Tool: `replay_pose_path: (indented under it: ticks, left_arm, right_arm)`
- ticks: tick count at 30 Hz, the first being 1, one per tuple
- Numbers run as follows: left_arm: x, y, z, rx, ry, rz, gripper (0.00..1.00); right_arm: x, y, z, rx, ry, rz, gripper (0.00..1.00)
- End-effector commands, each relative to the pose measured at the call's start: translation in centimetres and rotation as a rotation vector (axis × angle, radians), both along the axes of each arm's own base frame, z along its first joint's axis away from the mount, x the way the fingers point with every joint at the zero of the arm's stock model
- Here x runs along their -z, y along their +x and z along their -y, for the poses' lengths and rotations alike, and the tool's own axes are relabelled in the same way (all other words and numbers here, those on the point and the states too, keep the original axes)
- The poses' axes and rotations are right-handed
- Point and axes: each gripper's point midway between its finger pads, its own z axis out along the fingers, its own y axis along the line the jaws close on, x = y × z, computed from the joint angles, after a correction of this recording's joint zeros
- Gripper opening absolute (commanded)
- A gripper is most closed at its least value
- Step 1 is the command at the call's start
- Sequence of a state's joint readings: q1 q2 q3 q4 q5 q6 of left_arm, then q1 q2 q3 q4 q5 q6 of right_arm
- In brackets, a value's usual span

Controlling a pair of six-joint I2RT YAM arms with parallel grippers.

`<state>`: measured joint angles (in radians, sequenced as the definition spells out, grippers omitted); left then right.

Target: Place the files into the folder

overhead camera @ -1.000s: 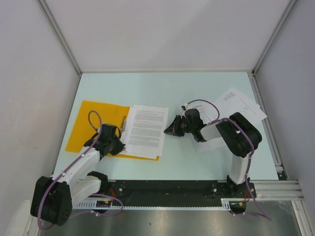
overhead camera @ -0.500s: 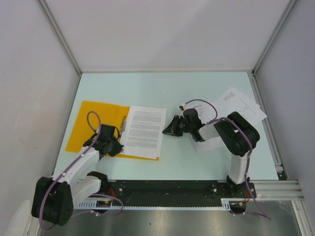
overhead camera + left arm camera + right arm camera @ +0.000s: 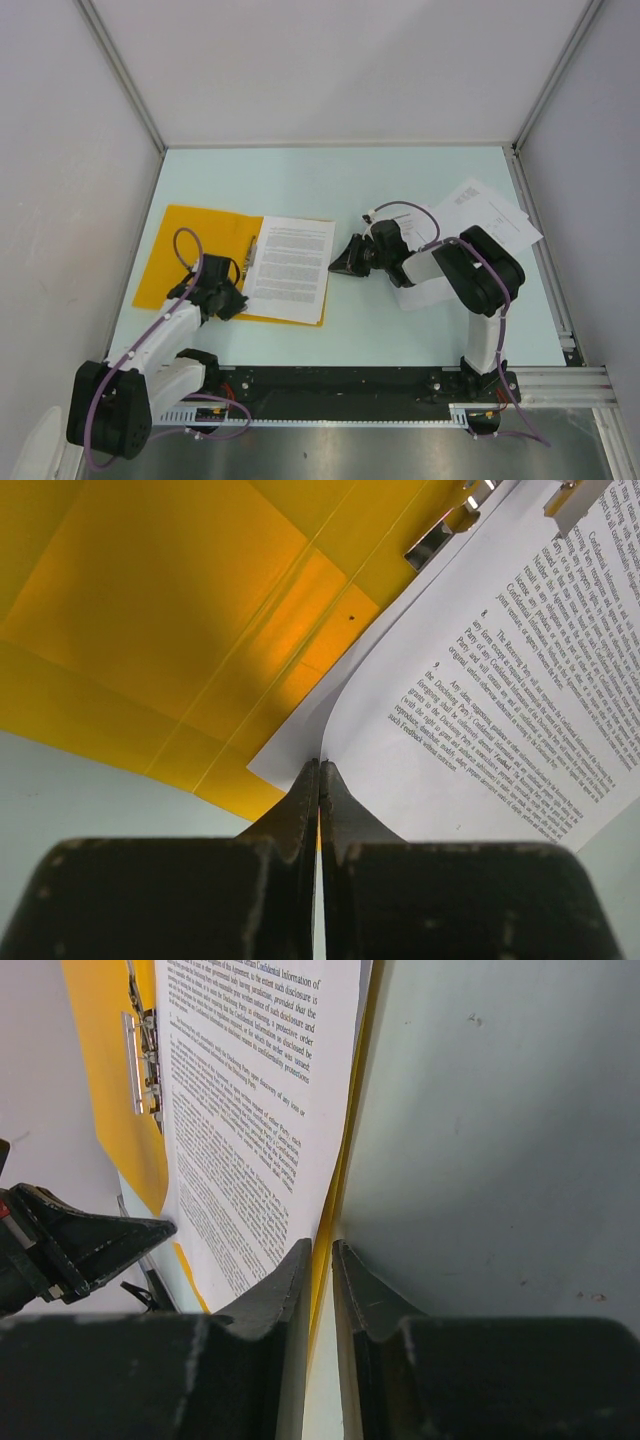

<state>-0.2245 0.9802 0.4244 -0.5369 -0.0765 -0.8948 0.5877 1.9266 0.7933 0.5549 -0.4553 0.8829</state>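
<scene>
One sheet (image 3: 290, 265) had slid a little to the left and turned straighter, so it lay more neatly on the right half of the open folder (image 3: 185, 255), on the left side of the bench (image 3: 330, 185). That brought the job closer. The right gripper (image 3: 322, 1250) sat at the sheet's right edge, almost closed; we could not tell if it pinched anything. The left gripper (image 3: 320, 770) was closed, its tips at the sheet's near corner. We counted one folder, at least two sheets on it, and a pile (image 3: 485, 215) of maybe three more far to the right.
</scene>
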Motion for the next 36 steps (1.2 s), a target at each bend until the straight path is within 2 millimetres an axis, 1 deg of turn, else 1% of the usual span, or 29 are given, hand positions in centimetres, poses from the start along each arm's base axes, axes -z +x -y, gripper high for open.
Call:
replay_pose_path:
  ticks: [1,4,26,33,35,36]
  left_arm:
    - [-0.6,0.6,-0.6,0.004,0.024,0.030,0.00]
    - [-0.3,0.3,-0.7,0.001,0.023,0.017,0.00]
    - [-0.7,0.3,-1.3,-0.009,0.041,0.032,0.01]
    - [-0.7,0.3,-1.5,-0.013,0.051,0.027,0.08]
    - [-0.9,0.4,-1.6,-0.020,0.053,0.033,0.14]
    - [-1.0,0.4,-1.5,-0.021,0.050,0.035,0.19]
  right_arm:
    - [-1.1,0.7,-0.9,-0.016,0.025,0.039,0.19]
    - [-0.9,0.6,-0.8,-0.016,0.021,0.033,0.19]
    - [0.0,0.0,-0.8,-0.029,0.003,0.005,0.18]
    - [0.2,-0.3,-0.9,-0.040,-0.001,0.000,0.18]
    - [0.0,-0.4,-1.0,-0.042,-0.001,0.002,0.17]
    - [0.1,-0.5,-0.9,-0.043,-0.004,0.000,0.17]
